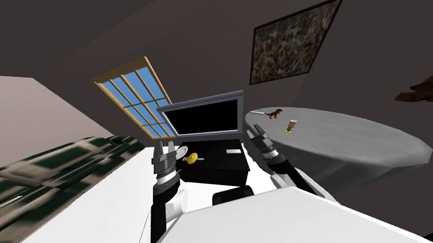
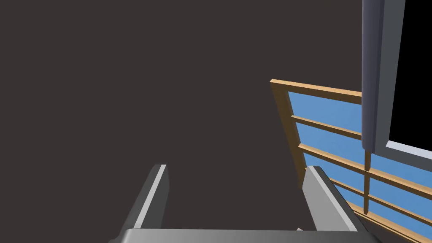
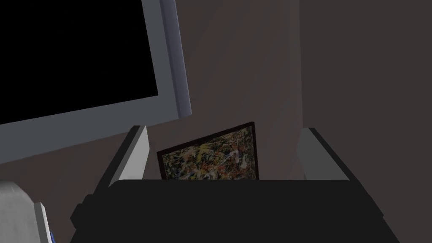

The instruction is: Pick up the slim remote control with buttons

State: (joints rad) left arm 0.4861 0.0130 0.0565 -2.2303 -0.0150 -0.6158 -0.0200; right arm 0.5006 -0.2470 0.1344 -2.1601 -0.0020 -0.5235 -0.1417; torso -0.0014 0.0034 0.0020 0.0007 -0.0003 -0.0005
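A slim pale bar (image 1: 234,151), which looks like the remote, lies flat on the top of the low black stand (image 1: 217,170) in front of me, toward its right side. My right gripper (image 1: 256,131) (image 3: 225,130) is raised just right of the stand, open with nothing between its fingers, and points up past the TV's corner. My left gripper (image 1: 166,146) (image 2: 238,168) is raised at the stand's left side, also open and empty. Both grippers are apart from the bar.
A grey-framed TV (image 1: 203,119) stands at the back of the stand, with a yellow object (image 1: 192,158) and a white plate (image 1: 181,151) at its left. A round grey table (image 1: 353,145) with a toy dinosaur (image 1: 274,114) and a cup (image 1: 291,126) is at right. A dark green sofa (image 1: 31,182) is at left.
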